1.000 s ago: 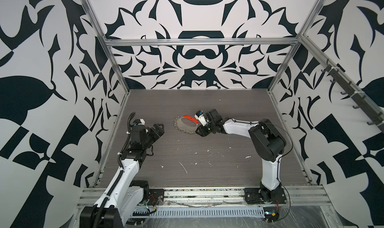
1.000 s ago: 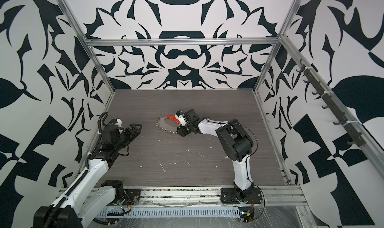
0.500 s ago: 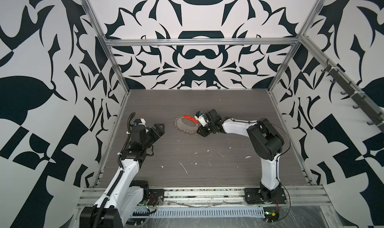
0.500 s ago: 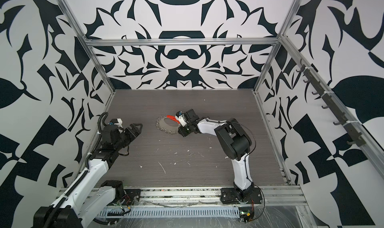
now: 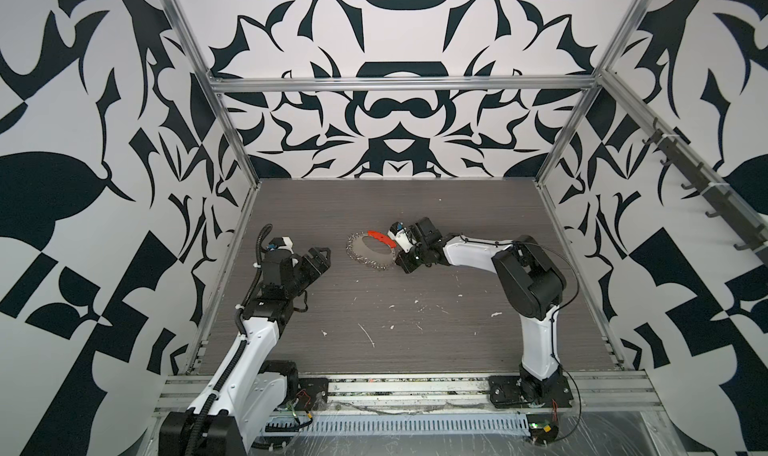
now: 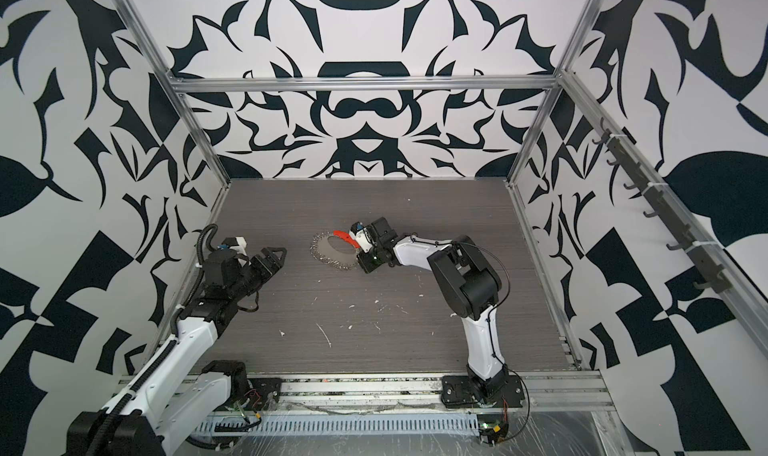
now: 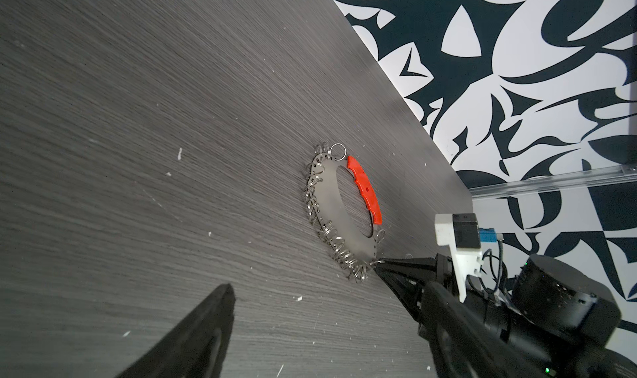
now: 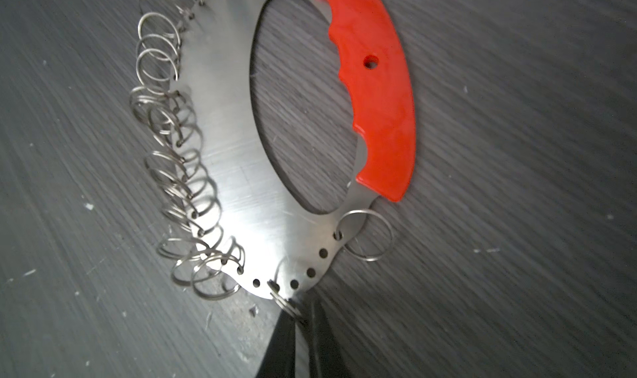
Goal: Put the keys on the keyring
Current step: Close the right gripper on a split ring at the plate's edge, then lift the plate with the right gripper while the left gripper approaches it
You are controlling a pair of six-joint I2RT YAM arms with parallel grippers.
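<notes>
Keyring [image 5: 356, 251] flat on the grey tabletop [image 5: 415, 208], near its middle: silvery oval metal plate with an oval cut-out, curved red plastic grip [image 8: 379, 93] along one side, many small split rings [image 8: 158, 59] threaded through holes round the rim. Right fingers [image 8: 281, 345] pinched shut on one such ring at the plate's edge. Left fingers [image 7: 196, 335] spread wide, empty, well apart from it.

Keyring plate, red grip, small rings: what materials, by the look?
Keyring plate: metal, likely steel, brushed; fine scratches and glare.
Red grip: probably moulded plastic, glossy; marbled sheen, finger notches.
Small rings: thin bright wire, likely steel; coiled split-ring shape.
</notes>
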